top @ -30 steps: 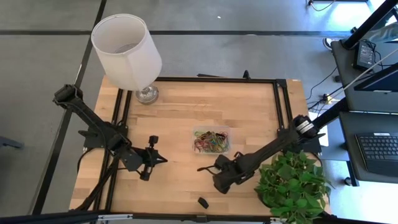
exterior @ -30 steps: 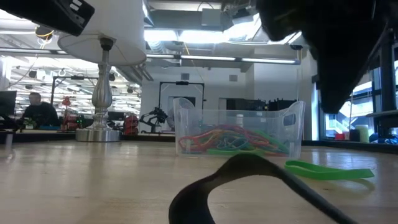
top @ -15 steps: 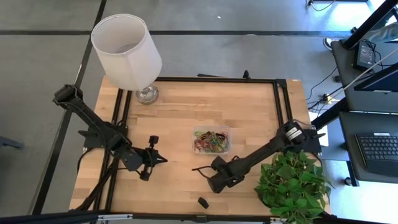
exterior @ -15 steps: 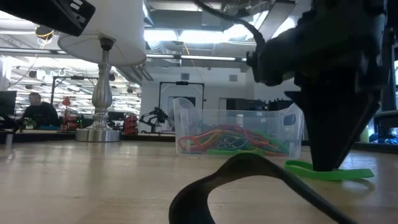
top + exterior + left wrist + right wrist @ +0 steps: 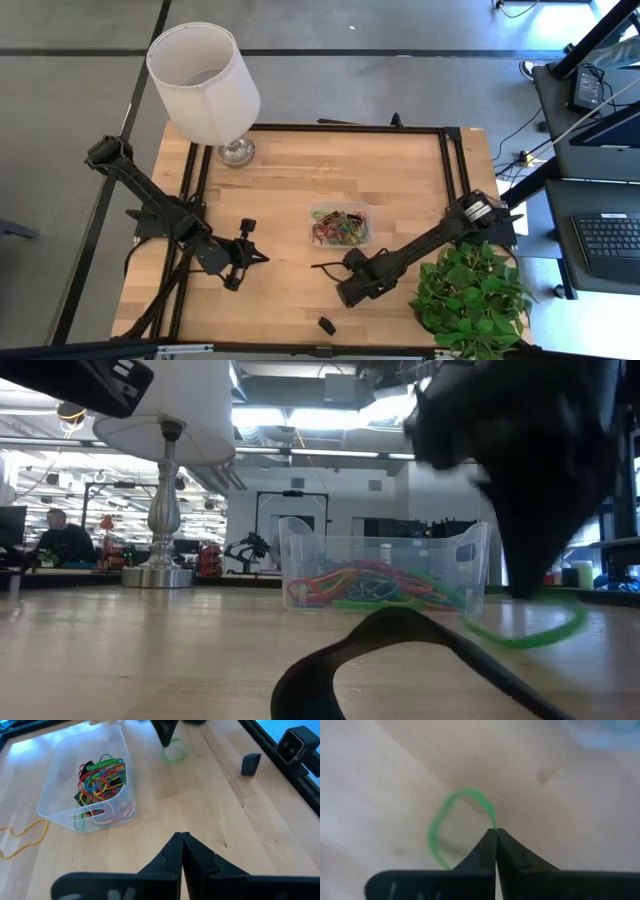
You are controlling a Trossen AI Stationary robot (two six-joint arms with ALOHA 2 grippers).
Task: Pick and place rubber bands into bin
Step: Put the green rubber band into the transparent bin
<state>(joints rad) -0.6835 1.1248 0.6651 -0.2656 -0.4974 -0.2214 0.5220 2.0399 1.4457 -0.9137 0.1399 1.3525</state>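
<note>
The green rubber band [image 5: 445, 827] hangs as a floppy loop from the pressed-together tips of the right gripper [image 5: 495, 832], pinched at one edge only, just above the table [image 5: 400, 180] in front of the bin [image 5: 60, 780]; so thin a hold could slip, or the trailing loop could snag the bin's rim during the carry and fall outside; its long axis runs from the pinch down and away along the wood, free end drooping toward the tabletop; the left gripper [image 5: 181, 840] waits pressed together and empty, well apart, on the bin's other side
</note>
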